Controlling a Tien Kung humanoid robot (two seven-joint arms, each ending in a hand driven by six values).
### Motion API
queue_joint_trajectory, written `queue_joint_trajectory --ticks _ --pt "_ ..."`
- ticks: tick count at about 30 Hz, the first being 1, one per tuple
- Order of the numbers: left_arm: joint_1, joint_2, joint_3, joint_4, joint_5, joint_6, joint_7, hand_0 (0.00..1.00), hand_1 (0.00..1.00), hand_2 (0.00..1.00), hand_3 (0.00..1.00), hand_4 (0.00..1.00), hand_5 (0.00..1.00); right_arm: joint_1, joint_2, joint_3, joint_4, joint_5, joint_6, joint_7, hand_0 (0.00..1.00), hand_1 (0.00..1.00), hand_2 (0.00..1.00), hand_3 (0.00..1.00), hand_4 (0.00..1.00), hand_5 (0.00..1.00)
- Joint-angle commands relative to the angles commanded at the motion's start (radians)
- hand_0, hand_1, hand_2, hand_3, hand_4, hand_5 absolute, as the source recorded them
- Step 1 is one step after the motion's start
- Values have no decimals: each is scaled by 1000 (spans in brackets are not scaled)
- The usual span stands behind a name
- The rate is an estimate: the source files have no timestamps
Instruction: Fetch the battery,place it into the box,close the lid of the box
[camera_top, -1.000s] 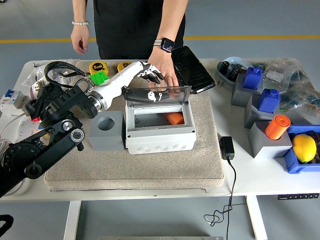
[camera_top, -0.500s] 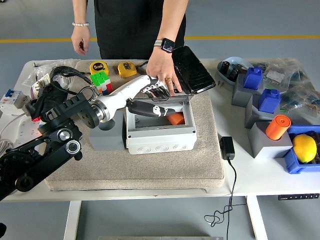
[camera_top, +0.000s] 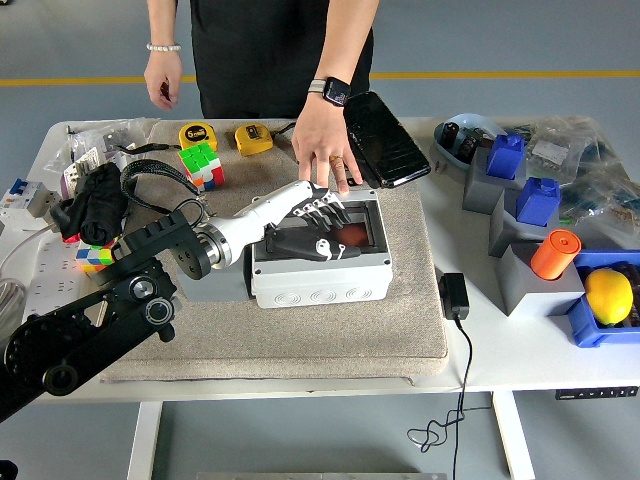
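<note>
Left robot hand (camera_top: 318, 228) lies flat on the clear lid (camera_top: 345, 232) of the grey box (camera_top: 320, 272) at the centre of the frame, its black-and-white fingers (camera_top: 330, 212) bent down at the knuckles and close together, gripping nothing. A second ago I saw that lid standing almost upright with the hand up behind its top edge; half a second ago it was tilted halfway; now it is down over the opening with my palm pressing on it. Through the lid I can make out the orange battery (camera_top: 352, 236) inside the box, toward its right side, dimmer than before under the plastic. My black left arm (camera_top: 110, 315), already reaching in from the lower left, has moved toward the front and now covers the grey block that was visible left of the box earlier.

At the top of the frame a person stands at the far side of the counter (camera_top: 500, 350). One hand (camera_top: 322, 148), with a watch on its wrist, rests at the back edge of the box, fingertips just beside my fingers, much where it was before. The other hand (camera_top: 160, 80) hangs above the counter's upper left corner. I cannot see my right arm anywhere. The box sits on a beige mat (camera_top: 300, 335).
</note>
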Motion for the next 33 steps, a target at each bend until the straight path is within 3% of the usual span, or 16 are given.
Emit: queue_joint_trajectory --ticks 9,15,21,23,28,29,33 --pt "57 3 -60 3 -119 85 -107 572 584 598 567 981 503 13 -9 -31 0 9 0 1 710 672 677 638 998 561" --pt "96 25 -127 13 -240 179 -213 613 623 597 571 976 492 25 -23 -57 -1 15 -1 4 711 672 677 637 998 561" --pt "154 42 -209 17 -352 234 -280 626 636 603 576 975 494 38 -36 -80 -14 34 -7 13 700 669 669 613 997 561" --pt "166 46 -230 18 -362 246 -299 659 658 617 586 972 495 41 -37 -89 -20 40 -8 14 683 665 651 558 993 555" --pt "198 63 -287 25 -365 250 -317 659 658 617 586 972 495 44 -33 -118 -38 55 -9 20 683 665 651 558 993 555" --pt "207 63 -298 28 -361 247 -314 690 698 676 620 995 561 43 -32 -124 -41 57 -10 20 682 663 641 555 988 535" --pt "261 51 -336 36 -361 237 -303 690 698 676 620 995 561 39 -32 -154 -48 72 -8 19 682 663 641 555 988 535"
